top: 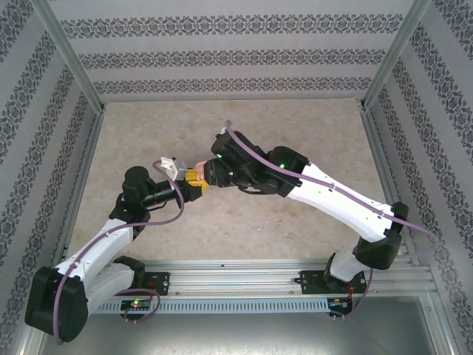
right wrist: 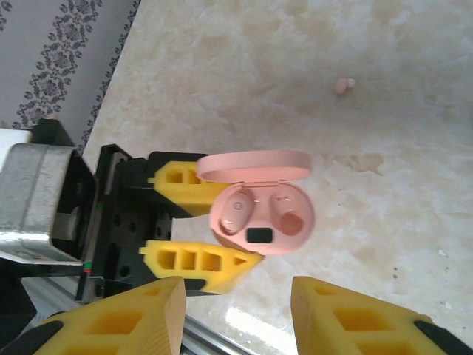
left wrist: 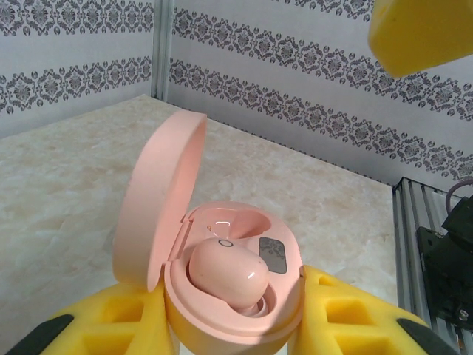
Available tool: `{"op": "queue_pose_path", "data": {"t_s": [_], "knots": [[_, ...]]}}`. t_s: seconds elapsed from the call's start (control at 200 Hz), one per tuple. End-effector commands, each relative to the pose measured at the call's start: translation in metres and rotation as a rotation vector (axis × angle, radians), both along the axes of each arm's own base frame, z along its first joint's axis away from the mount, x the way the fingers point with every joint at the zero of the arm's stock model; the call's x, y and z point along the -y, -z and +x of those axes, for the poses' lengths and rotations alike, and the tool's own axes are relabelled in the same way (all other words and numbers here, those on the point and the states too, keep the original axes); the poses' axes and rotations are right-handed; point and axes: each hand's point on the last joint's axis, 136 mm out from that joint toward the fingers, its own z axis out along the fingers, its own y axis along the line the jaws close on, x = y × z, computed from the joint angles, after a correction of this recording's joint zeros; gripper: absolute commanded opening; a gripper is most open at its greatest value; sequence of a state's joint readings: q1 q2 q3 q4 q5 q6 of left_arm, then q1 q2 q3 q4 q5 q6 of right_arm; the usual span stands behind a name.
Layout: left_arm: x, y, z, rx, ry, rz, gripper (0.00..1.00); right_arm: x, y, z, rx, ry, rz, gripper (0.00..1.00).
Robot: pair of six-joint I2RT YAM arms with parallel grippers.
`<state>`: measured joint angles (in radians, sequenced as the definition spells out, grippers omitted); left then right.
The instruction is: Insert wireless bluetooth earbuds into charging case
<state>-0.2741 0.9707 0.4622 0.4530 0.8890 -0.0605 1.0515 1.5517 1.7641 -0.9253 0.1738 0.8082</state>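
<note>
My left gripper (left wrist: 233, 325) is shut on the pale pink charging case (left wrist: 222, 331), its yellow fingers (right wrist: 194, 260) on either side of the base. The lid (left wrist: 159, 200) stands open. One pink earbud (left wrist: 225, 275) sits in the case's left socket (right wrist: 238, 211). The other socket (right wrist: 290, 218) is empty. My right gripper (right wrist: 238, 303) hovers just above the case, open, with nothing between its fingers. One of its yellow fingertips (left wrist: 421, 33) shows at the top right of the left wrist view. Another pink earbud (right wrist: 344, 85) lies loose on the table beyond the case. In the top view the two grippers meet at mid-table (top: 198, 176).
The beige marble-look tabletop (top: 295, 222) is ringed by patterned walls (top: 236, 59) and metal frame posts (top: 384, 66). A slotted rail (top: 244, 274) runs along the near edge by the arm bases.
</note>
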Motion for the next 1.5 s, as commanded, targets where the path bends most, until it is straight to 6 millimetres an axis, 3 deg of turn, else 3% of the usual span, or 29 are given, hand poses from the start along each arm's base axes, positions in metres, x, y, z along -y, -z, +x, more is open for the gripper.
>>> {"op": "queue_pose_path", "data": {"t_s": [0.0, 0.225, 0.41, 0.659, 0.849, 1.114, 1.494], "knots": [[0.001, -0.009, -0.001, -0.006, 0.006, -0.008, 0.23, 0.022, -0.008, 0.007, 0.009, 0.051, 0.046, 0.41], [-0.005, -0.009, 0.000, -0.007, -0.026, 0.008, 0.23, 0.061, 0.017, 0.029, -0.025, 0.146, 0.005, 0.42], [-0.009, -0.008, -0.001, -0.007, -0.046, 0.025, 0.23, 0.064, 0.044, 0.056, -0.065, 0.160, -0.037, 0.42], [-0.015, -0.003, -0.006, -0.015, -0.074, 0.045, 0.23, 0.042, 0.094, 0.111, -0.169, 0.146, -0.028, 0.41], [-0.021, 0.000, -0.010, -0.012, -0.106, 0.079, 0.23, 0.010, 0.122, 0.150, -0.203, 0.105, -0.056, 0.41], [-0.025, 0.001, -0.007, -0.017, -0.133, 0.086, 0.23, -0.030, 0.178, 0.196, -0.245, 0.090, -0.112, 0.39], [-0.024, 0.010, 0.000, -0.048, -0.137, 0.094, 0.23, -0.048, 0.237, 0.231, -0.254, 0.134, -0.172, 0.43]]}}
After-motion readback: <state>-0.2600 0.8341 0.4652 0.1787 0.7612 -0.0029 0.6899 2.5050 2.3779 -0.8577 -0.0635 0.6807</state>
